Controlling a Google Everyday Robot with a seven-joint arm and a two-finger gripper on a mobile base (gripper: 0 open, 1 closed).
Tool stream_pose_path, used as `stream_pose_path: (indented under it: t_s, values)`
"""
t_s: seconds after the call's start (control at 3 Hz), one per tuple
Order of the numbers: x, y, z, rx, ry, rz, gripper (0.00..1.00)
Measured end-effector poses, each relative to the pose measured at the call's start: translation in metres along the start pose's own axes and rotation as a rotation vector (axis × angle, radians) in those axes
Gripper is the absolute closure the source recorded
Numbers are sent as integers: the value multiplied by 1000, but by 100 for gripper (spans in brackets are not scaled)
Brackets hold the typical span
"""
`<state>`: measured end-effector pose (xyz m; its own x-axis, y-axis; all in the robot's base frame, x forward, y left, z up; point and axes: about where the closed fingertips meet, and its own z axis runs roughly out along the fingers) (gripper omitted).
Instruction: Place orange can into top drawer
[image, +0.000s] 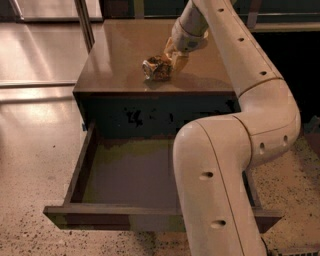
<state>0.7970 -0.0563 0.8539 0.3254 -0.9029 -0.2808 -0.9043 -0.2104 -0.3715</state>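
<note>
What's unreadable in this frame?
Camera view:
1. Tool, beside the dented orange-gold drink can on the brown cabinet top: in view at the end of the white arm, but too small for fine detail.
2. Wide dark-brown wooden top drawer: right floor and corner hidden behind that arm.
3. Can's label: too small.

The orange can (156, 68) lies on the cabinet top (117, 55), with my gripper (171, 59) right against it (on its right). The top drawer (127, 175) sticks out below, in front.

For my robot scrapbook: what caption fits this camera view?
Robot's gripper at the orange can over the cabinet top, top drawer open below.
</note>
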Motion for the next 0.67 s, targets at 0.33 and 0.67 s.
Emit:
stream_pose_path:
  t_s: [0.33,0.67]
  values:
    - [-16,8,-11,-13,-39,-48,100]
    - [-24,27,-27,-25,-67,-64,100]
